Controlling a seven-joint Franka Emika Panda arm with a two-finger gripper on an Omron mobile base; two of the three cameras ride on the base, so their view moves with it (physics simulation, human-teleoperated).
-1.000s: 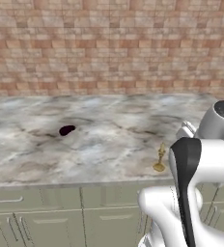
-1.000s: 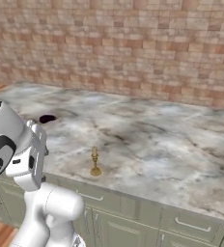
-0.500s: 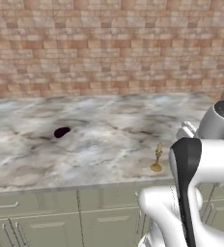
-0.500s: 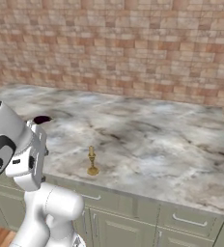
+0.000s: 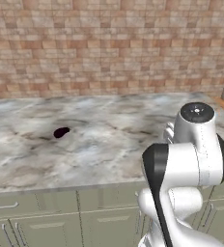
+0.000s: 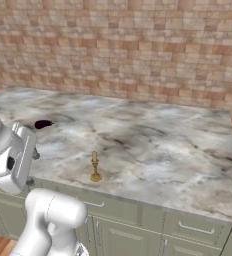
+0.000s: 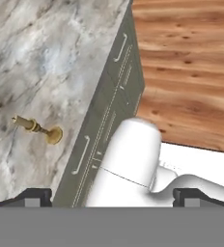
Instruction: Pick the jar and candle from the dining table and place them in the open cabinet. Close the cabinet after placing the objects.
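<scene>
We approach candle (image 6: 95,167) on table (image 6: 178,150); end effector (image 7: 111,198) well apart, state unclear. Next: lower over candle.

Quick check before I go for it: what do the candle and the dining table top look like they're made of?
The candle looks like polished brass or gold-toned metal: yellow-gold colour, thin turned stem, round base. The dining table top looks like polished marble or a stone look-alike: grey-white with darker veining. Both are rendered, so these are guesses from colour and pattern only.
</scene>
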